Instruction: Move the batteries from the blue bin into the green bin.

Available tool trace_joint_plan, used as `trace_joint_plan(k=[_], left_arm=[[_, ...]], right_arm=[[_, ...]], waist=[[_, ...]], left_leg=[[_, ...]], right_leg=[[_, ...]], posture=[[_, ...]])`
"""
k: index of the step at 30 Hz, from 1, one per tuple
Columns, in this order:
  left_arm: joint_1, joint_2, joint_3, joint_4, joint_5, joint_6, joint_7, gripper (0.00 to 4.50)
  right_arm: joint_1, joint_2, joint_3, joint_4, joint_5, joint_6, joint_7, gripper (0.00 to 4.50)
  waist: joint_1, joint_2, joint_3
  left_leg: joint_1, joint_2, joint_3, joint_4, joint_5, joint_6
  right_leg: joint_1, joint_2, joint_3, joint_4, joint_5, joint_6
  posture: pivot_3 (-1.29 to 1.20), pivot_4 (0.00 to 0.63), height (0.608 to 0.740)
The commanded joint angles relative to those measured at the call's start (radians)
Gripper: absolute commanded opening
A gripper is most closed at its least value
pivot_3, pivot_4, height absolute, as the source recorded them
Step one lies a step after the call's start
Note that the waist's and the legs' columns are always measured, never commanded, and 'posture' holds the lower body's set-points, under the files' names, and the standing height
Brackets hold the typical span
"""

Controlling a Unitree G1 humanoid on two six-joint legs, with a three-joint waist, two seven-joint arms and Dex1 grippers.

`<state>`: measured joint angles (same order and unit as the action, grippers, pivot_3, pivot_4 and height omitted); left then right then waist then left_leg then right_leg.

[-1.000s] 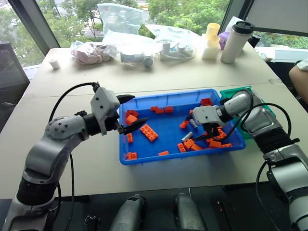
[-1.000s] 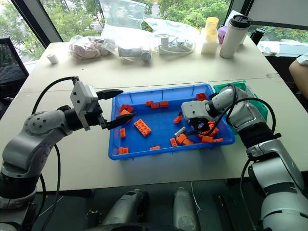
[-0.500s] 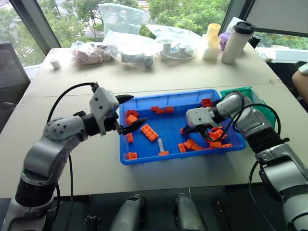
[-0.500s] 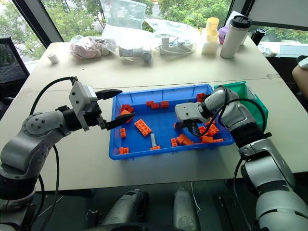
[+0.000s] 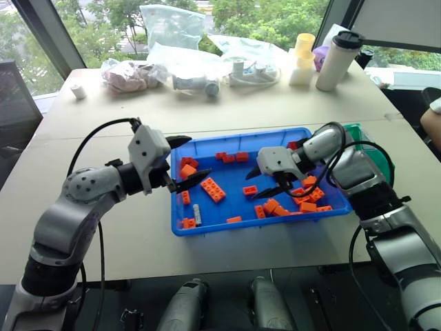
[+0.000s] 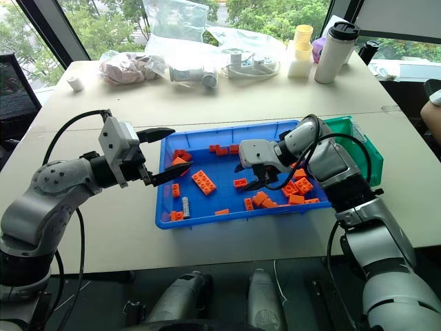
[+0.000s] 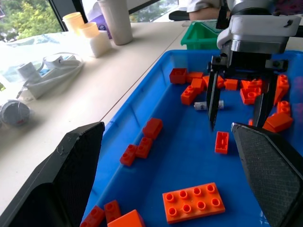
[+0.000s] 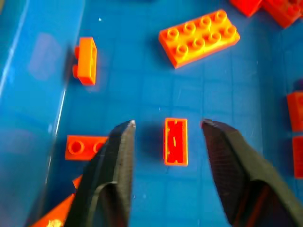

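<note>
Since the earlier moment, 1 battery (image 5: 197, 214) has rolled to the blue bin's (image 5: 207, 225) front-left corner, so the right gripper (image 5: 264, 183), open and empty above an orange brick (image 5: 250, 189), must retry. Left gripper (image 5: 185, 163) waits open, empty. Green bin (image 6: 358, 138) sits at the right edge.

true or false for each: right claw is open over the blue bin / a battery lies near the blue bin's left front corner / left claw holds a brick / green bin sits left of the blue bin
1. The right claw is open over the blue bin. True.
2. A battery lies near the bin's left front corner. True.
3. The left claw holds a brick. False: it is open and empty.
4. The green bin sits left of the blue bin. False: it sits at its right.
</note>
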<state>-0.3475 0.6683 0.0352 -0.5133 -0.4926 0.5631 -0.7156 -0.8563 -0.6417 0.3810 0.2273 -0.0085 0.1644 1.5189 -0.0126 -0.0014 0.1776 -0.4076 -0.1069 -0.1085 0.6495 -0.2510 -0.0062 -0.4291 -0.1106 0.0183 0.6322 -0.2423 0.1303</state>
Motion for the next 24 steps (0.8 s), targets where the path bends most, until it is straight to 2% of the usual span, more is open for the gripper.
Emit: trace_joint_plan(k=[1,10,24], left_arm=[[-0.01,0.005,0.026,-0.026,-0.008,-0.007,0.004,4.5],[-0.01,0.015,0.036,-0.026,-0.012,-0.001,0.0,4.5],[0.029,0.051,0.09,-0.057,-0.025,0.025,0.015,4.5]], right_arm=[[-0.015,0.027,-0.016,-0.062,0.03,0.036,-0.022,4.46],[-0.021,0.195,0.091,-0.032,-0.027,-0.006,-0.11,4.46],[-0.076,0.365,0.183,0.147,-0.052,-0.025,-0.085,4.46]], waist=[[0.0,0.0,0.0],[-0.004,0.0,0.0],[-0.005,0.0,0.0]], left_leg=[[0.0,0.0,0.0,0.0,0.0,0.0],[0.0,0.0,0.0,0.0,0.0,0.0],[0.0,0.0,-0.001,-0.001,0.0,-0.001]], right_leg=[[0.0,0.0,0.0,0.0,0.0,0.0],[-0.001,0.0,0.0,0.001,0.0,0.0],[-0.001,0.001,0.0,0.001,0.0,0.0]], posture=[[0.0,0.15,0.74],[0.0,0.15,0.74],[0.0,0.15,0.74]])
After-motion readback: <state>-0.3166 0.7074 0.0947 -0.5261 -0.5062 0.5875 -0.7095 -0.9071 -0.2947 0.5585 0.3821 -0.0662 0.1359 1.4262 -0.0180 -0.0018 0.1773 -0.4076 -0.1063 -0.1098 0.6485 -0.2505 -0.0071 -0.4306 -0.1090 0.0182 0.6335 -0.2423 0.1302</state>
